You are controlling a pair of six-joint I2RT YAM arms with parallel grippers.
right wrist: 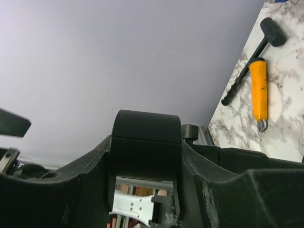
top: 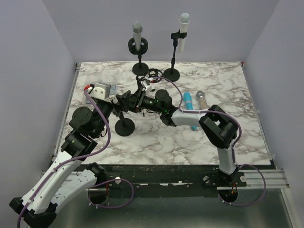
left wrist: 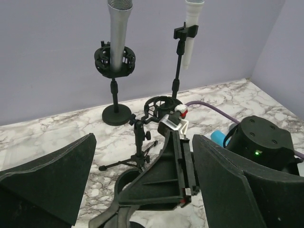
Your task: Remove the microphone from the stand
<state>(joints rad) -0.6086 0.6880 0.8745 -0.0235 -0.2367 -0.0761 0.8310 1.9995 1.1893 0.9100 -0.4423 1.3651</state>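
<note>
On veined marble table [top: 156, 142], round-based black stand [top: 125, 127]

A white, grey-veined marble counter [top: 156, 142] carries two upright stands at its far edge, the shock-mount stand [top: 140, 68] and the clip stand [top: 171, 74], on round bases. A small tripod stand [left wrist: 140, 142] and another round base [top: 125, 127] sit nearer. A blue microphone [top: 189, 102] and grey-headed microphone [top: 201, 99] lie side by side; what seems a black-handled mallet [right wrist: 259, 90] lies flat beside an orange tool
</note>
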